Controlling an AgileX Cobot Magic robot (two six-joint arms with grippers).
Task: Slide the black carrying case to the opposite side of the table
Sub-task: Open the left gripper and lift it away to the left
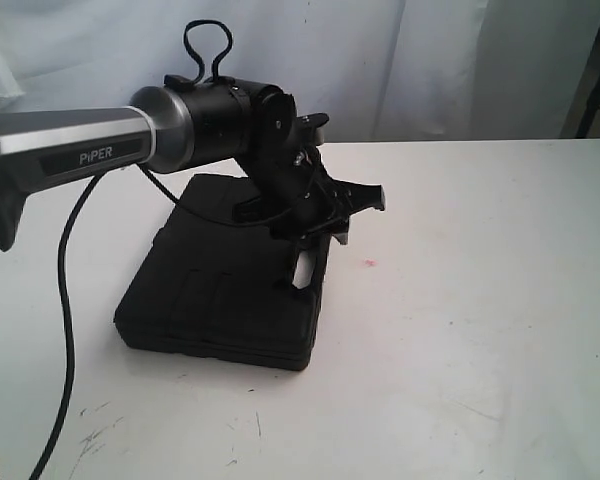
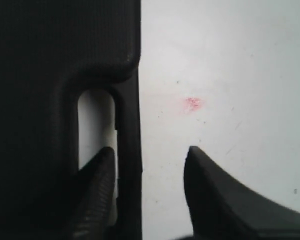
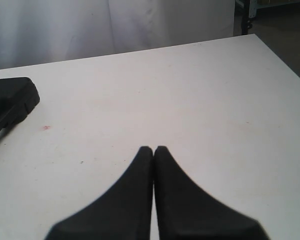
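Observation:
The flat black case [image 1: 220, 290] lies on the white table [image 1: 480, 320], left of centre, its handle cutout toward the middle. My left gripper [image 1: 325, 225] hangs over that handle edge, open. In the left wrist view the left gripper [image 2: 150, 152] straddles the handle bar [image 2: 129, 125]: one finger [image 2: 97, 185] sits in the cutout, the other [image 2: 215, 195] over bare table outside the case [image 2: 50, 60]. The right gripper [image 3: 154, 149] is shut on nothing, above the table, with a corner of the case [image 3: 12, 95] far off to its side.
A small red dot [image 1: 368, 263] marks the table just beyond the handle edge. The left arm's black cable [image 1: 68, 330] trails over the table's left side. Dark scuffs [image 1: 95, 435] lie near the front. A white curtain [image 1: 430, 60] hangs behind; the table's far corner [image 3: 250, 36] shows.

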